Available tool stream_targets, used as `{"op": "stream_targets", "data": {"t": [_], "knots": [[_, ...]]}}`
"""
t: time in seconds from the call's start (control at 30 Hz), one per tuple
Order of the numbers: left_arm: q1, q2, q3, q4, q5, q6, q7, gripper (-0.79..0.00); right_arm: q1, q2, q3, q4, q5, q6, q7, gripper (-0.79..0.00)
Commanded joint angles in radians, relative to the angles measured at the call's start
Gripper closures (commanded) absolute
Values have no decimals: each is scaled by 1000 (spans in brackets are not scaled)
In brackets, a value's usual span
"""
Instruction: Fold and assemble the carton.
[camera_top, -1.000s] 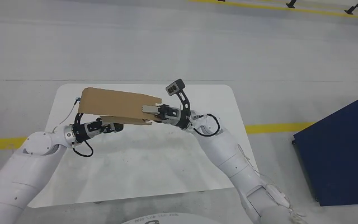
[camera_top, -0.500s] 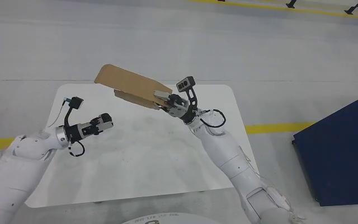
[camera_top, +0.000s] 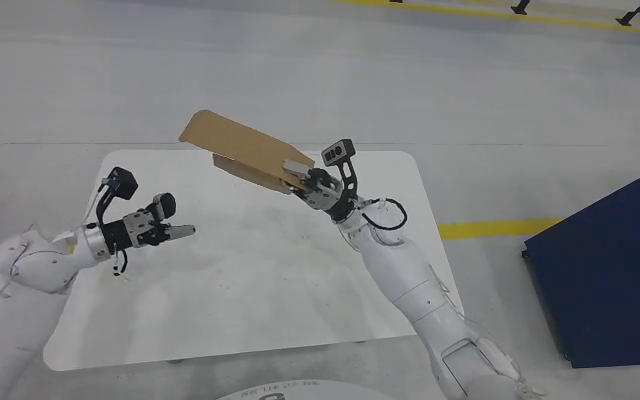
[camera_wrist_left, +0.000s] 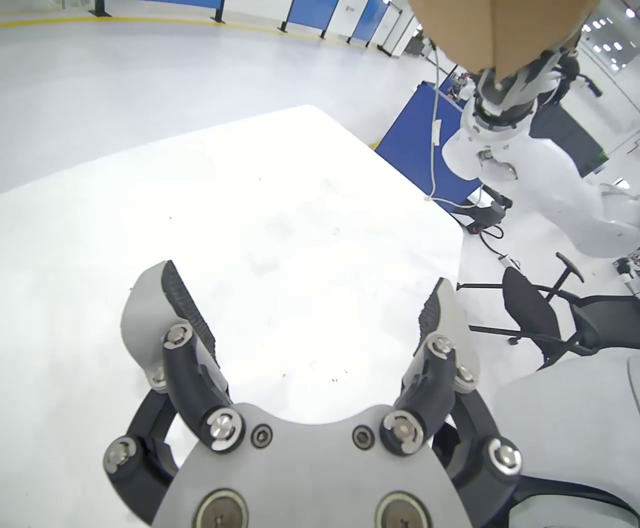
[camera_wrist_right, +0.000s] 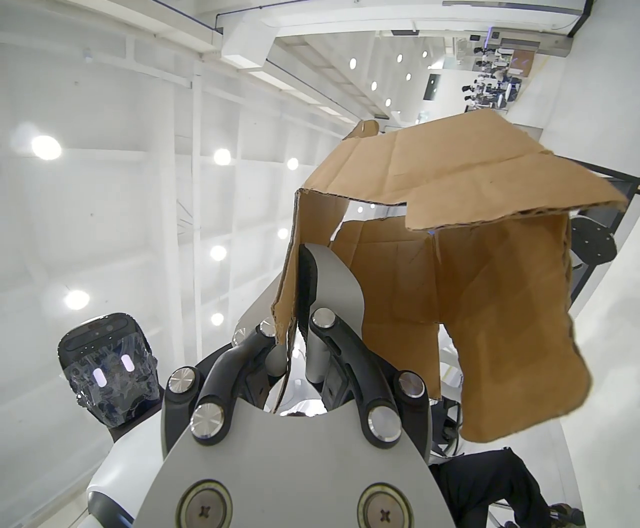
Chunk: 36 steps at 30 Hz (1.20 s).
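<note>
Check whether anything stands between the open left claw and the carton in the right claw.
Nothing visible does. The left claw hangs open over the table; the carton is held in the air by the right claw near the far edge, only open air between them.

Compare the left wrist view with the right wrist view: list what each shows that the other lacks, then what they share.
Left wrist view adds the open left end effector above the white table, plus a black chair on the floor. Right wrist view adds the carton seen from inside and its loose flaps. Shared: the carton held aloft, the right end effector shut on its edge.
</note>
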<state>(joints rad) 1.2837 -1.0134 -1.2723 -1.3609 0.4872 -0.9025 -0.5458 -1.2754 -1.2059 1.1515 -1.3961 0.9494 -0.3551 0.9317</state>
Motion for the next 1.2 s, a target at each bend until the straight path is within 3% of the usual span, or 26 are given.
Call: {"op": "stream_targets", "data": {"t": [0.0,0.17,0.33,0.5,0.77,1.17], "knots": [[32,6,-30,-99,301,1,103,-785,12,0,6,36,54,130,-22,0],[144,18,-66,-282,726,-49,372,-785,25,5,15,92,102,304,37,0],[202,29,-61,-352,1007,-47,619,-785,17,12,30,109,122,412,106,0],[244,41,-36,-425,1211,-20,761,-785,15,17,47,130,174,532,180,0],[265,52,-23,-460,1254,-44,872,-785,16,18,54,156,216,596,239,0],[233,56,-6,-467,1247,-11,856,-785,27,5,2,172,200,616,236,0]]}}
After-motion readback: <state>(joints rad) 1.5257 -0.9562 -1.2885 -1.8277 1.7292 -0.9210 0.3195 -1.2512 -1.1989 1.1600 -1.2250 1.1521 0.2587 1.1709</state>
